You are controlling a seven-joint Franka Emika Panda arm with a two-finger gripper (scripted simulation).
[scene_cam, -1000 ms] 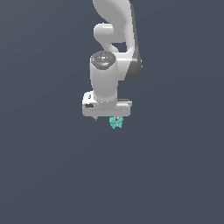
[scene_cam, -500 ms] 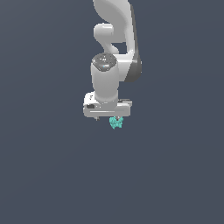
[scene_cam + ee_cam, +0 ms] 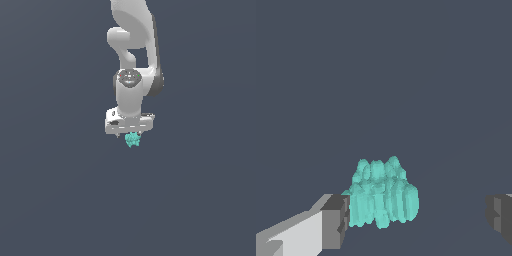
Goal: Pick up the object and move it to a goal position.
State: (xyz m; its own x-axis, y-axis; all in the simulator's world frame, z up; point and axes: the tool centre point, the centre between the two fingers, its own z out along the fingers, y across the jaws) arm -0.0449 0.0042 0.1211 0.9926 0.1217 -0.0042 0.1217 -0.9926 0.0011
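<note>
Reading from the exterior view's left across, my white arm [image 3: 131, 95] hangs over the plain dark grey desk [image 3: 55, 195], and over the last second its wrist has crept slightly toward that view's right while the height looks about the same, so I have been lining up rather than lifting. Just below my fingers [image 3: 129, 134] sits the small turquoise-teal knobbly clump [image 3: 133, 140], unmoved on the desk. In the wrist view the same clump [image 3: 381, 200] rests against one dark finger pad [image 3: 336, 221], or very nearly so, while the other pad is well apart from it with bare desk between. So my fingers are spread wide and pinching nothing. I judge the pick-up not yet begun: the next move is to close squarely on the clump, and its lumpy sides could let it slip or roll. No goal marker shows in either view.
</note>
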